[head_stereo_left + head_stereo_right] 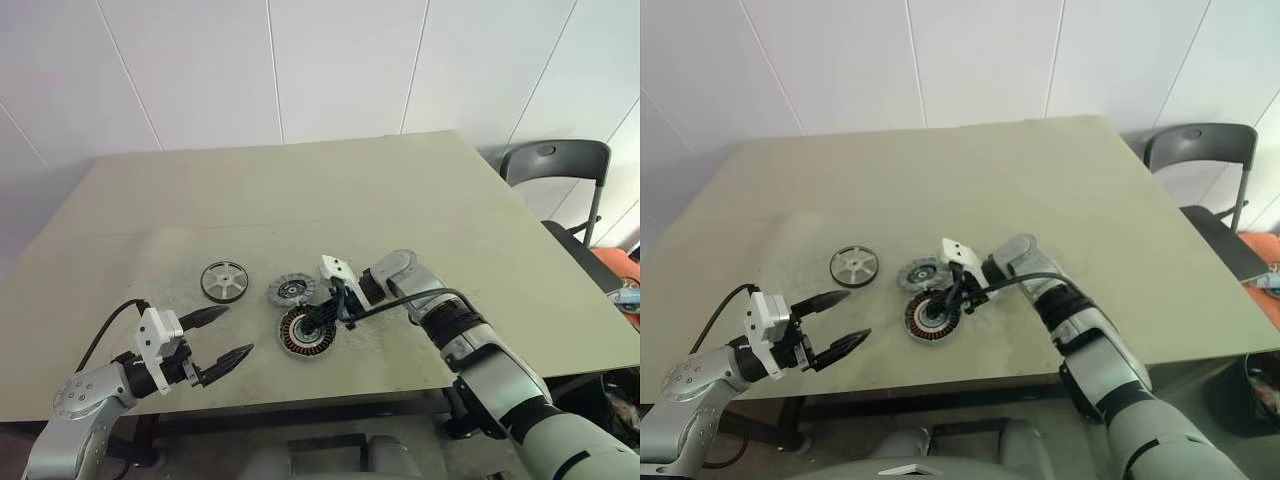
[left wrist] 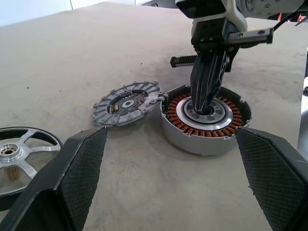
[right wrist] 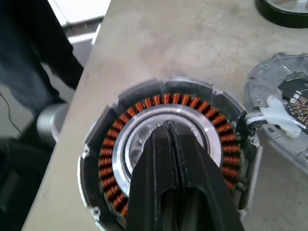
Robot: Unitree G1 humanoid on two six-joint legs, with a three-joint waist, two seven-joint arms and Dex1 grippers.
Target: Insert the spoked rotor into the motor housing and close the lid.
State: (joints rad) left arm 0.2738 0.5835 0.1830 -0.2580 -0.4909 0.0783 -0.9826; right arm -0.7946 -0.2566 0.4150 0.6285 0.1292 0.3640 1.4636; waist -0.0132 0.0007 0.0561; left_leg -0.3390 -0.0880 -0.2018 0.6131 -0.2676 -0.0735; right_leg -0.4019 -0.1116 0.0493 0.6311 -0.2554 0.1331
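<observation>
Nearest the front edge of the worktop (image 1: 520,250), the left gripper (image 1: 228,338) hung with its two black fingers spread wide and nothing between them, pointed toward the motor housing (image 1: 303,333). That housing, a round cup ringed with copper-brown windings, sat just beyond and served as the anchor of the scene. Over it, the right gripper (image 1: 322,318) reached down with its fingers pressed together, their tips at the silver central hub of the housing; whether they touched the metal or merely hovered inside the bore could not be told. Just behind the housing and almost touching its rim lay the lid (image 1: 291,291), a ribbed grey disc resting flat on the worktop. Farther off to the left of the housing, past the lid and well apart from the right gripper, lay the spoked rotor (image 1: 224,280), flat and untouched.

By this evidence the task stood at its opening: the rotor was not yet picked up, the housing was still open, and the right gripper appeared to be steadying or probing the housing. The next move would call for one gripper to take the rotor, and the closed right gripper to clear the hub so the wheel could drop in squarely.
</observation>
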